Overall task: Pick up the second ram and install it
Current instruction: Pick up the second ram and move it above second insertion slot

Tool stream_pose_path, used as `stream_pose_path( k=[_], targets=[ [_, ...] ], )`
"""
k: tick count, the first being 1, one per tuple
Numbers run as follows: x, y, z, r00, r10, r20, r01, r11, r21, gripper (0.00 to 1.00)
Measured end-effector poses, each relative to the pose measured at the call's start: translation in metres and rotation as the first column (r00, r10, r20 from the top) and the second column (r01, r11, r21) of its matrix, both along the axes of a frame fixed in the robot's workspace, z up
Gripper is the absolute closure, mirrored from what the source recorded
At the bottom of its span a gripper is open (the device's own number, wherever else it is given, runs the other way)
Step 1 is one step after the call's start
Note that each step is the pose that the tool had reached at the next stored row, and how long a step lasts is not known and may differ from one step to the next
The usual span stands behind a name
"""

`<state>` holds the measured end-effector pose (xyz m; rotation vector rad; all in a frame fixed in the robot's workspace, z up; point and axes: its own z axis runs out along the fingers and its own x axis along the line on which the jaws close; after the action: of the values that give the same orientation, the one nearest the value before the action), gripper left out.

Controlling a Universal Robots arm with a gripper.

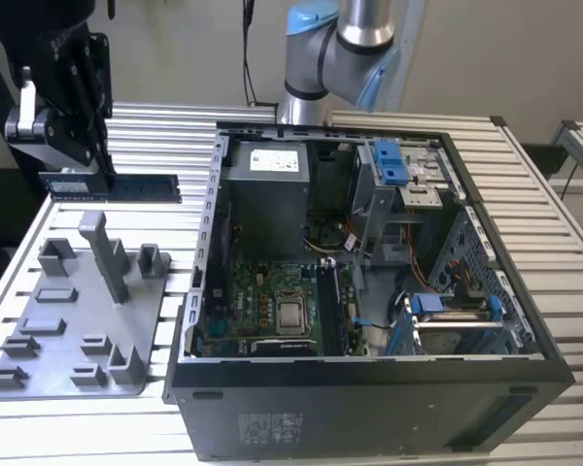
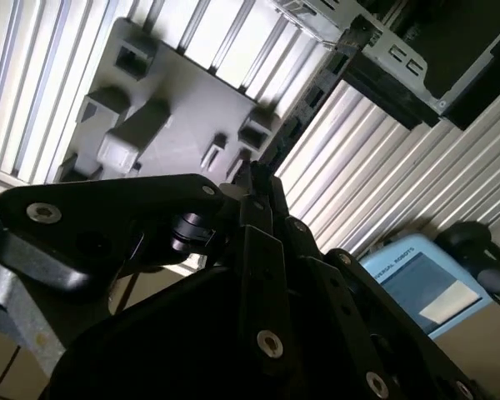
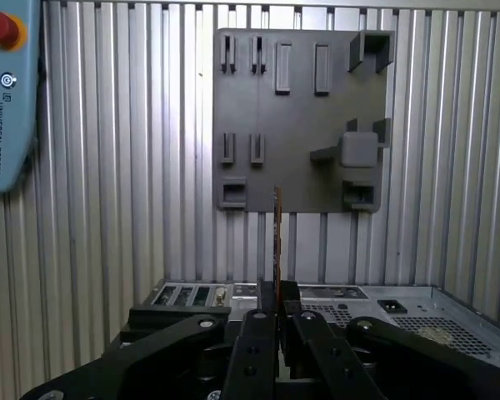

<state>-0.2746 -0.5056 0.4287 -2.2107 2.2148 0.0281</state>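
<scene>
Far left of the exterior view, the black gripper (image 1: 101, 167) is hanging over the slatted table (image 1: 165, 126), fingers closed tight on the second ram (image 1: 141, 186). The stick is a long, skinny, flat strip, dark blue going on black, with darker blocks along its face and what looks like a paler patch toward its left end. It's held level, standing on its long edge with the flat side facing the camera. The gripper pinches it left of its middle, so most of the length pokes out to the right. It's up off the table, touching nothing but the fingers.

In the first wrist view you get the same stick edge-on (image 3: 277, 225). There it's just a thin line with a brownish tint coming out from between the two closed fingers (image 3: 262, 321).

Just nearer than the stick, on the left side of the table, sits the grey tray (image 1: 68, 345) with its upright posts and shallow pockets. The ram is beyond the tray's far edge, not in it.

Right of all that is the open PC case (image 1: 369, 413), with the motherboard (image 1: 262, 291) exposed inside. The ram's right end stops near the case's left wall without reaching it. The arm (image 1: 342, 44) rises behind the case at the far side.
</scene>
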Motion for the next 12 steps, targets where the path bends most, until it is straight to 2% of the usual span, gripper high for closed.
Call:
stream_pose_path(
  k=[12],
  targets=[
    [0.0349,0.0001,0.0001,1.0,0.0,-0.0001,0.0,1.0,-0.0001,0.86]
  ],
)
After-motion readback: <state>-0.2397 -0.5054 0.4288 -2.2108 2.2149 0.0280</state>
